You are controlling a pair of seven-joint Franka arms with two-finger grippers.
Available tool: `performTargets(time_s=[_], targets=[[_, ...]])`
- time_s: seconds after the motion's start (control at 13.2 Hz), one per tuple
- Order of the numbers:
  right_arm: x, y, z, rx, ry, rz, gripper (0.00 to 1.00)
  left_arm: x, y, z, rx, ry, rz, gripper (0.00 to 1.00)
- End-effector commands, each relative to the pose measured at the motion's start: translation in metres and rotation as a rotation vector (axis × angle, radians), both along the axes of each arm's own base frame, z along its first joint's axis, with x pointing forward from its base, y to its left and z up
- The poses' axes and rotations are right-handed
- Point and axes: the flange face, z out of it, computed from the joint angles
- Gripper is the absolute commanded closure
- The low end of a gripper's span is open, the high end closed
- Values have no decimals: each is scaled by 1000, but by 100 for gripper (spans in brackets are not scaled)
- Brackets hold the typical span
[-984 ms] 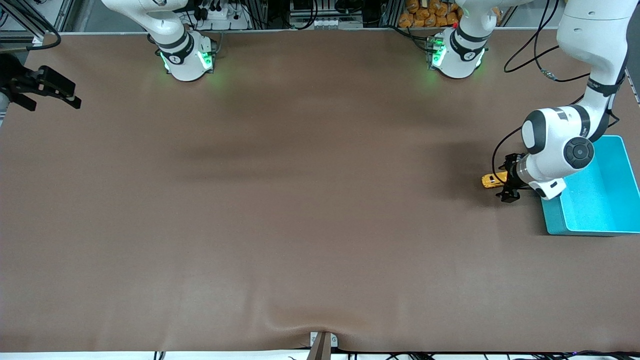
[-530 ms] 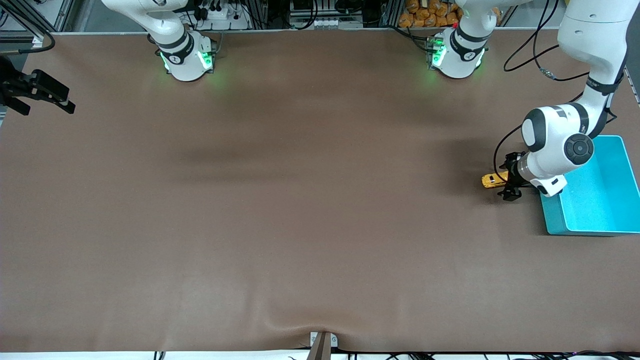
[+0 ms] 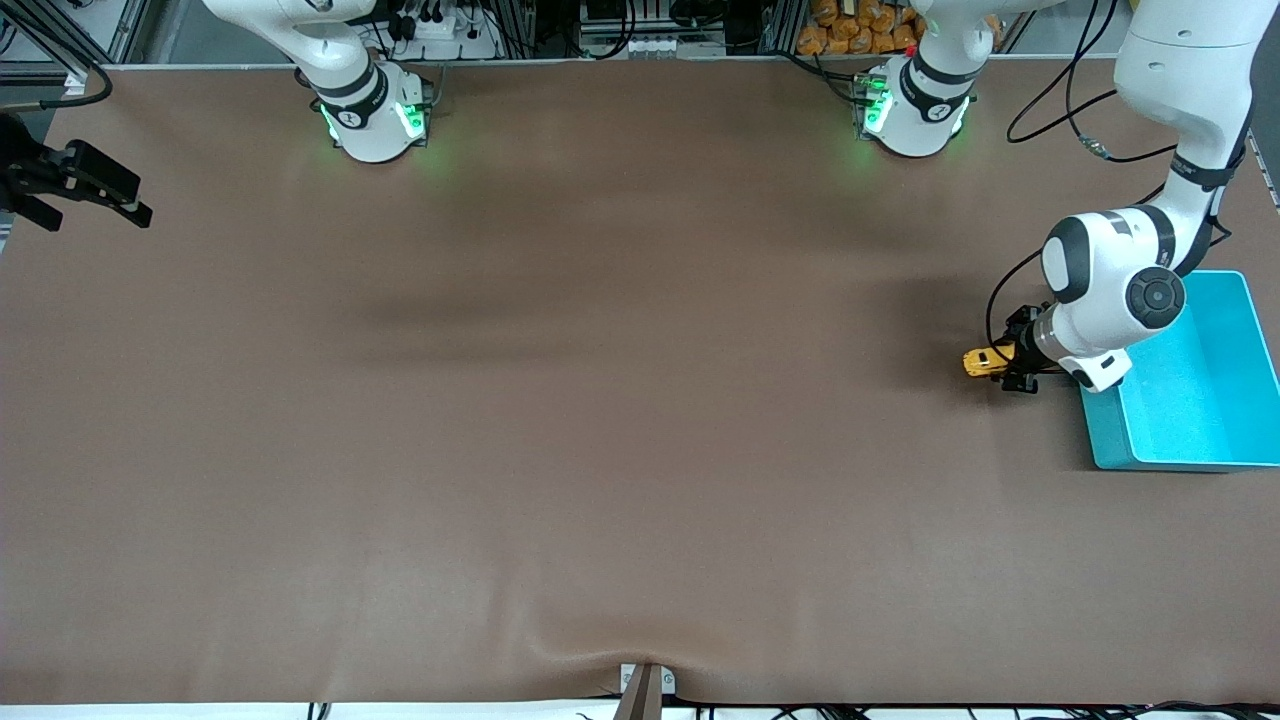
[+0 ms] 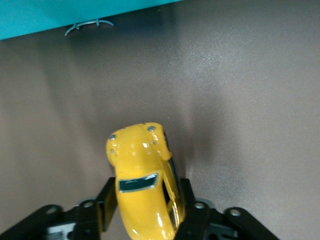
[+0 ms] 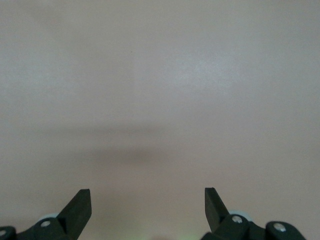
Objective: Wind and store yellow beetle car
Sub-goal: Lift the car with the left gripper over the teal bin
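The yellow beetle car (image 3: 983, 360) sits on the brown table beside the turquoise bin (image 3: 1200, 410), at the left arm's end. My left gripper (image 3: 1016, 366) is down at the car. In the left wrist view its black fingers (image 4: 107, 196) press on both sides of the yellow beetle car (image 4: 142, 165), whose rounded nose points away from the wrist. My right gripper (image 3: 92, 186) hangs open over the table edge at the right arm's end. In the right wrist view my right gripper (image 5: 147, 200) has only bare table under it.
The turquoise bin (image 4: 75, 12) holds nothing that I can see. Cables (image 3: 1090, 145) lie on the table near the left arm's base. A small bracket (image 3: 645, 685) sits at the table edge nearest the front camera.
The left gripper's fingers have closed in on the car's sides. The right gripper has stayed about where it was.
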Motion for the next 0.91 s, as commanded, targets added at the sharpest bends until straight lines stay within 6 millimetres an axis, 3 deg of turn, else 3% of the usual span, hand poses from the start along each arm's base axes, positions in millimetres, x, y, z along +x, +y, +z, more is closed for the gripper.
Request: performTargets(time_s=[0.0,0.08,0.23,0.61,0.68,0.83], targets=[[-10,2,5,-6,-3,9,0,0,-4,11,14,-25,-5,82],[-9,2,4,-7,-2,10,0,3,-6,22,16,-40,-15,89],[-9,4,4,1,-5,12,0,11,-6,50,18,-65,-23,92],[-9,12,11,-3,-22,13,0,49,-1,162,11,-54,-182,94],[-9,12,11,-3,-22,13,0,53,12,185,10,-58,-215,94],[-9,13,11,-3,-23,16,0,50,47,207,24,-37,-344,100]])
